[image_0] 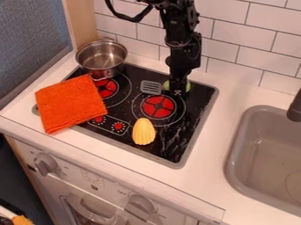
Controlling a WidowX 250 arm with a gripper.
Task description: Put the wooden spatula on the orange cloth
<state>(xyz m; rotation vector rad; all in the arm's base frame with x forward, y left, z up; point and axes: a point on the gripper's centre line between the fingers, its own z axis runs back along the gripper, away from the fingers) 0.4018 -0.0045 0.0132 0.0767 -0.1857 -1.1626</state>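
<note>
Spatula (151, 87): one, head grey and slotted; showed against the black stovetop (191, 105), just beside the fingers (178, 92), potward (101, 57). Fingers' opening, and any hold, could not be told.

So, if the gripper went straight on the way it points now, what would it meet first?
Probably the green object right by the gripper's tip, then the black stovetop below; whether any gap remains is unclear.

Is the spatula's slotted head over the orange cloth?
No, the slotted head is over the black stovetop, beside the gripper and apart from the orange cloth.
</note>
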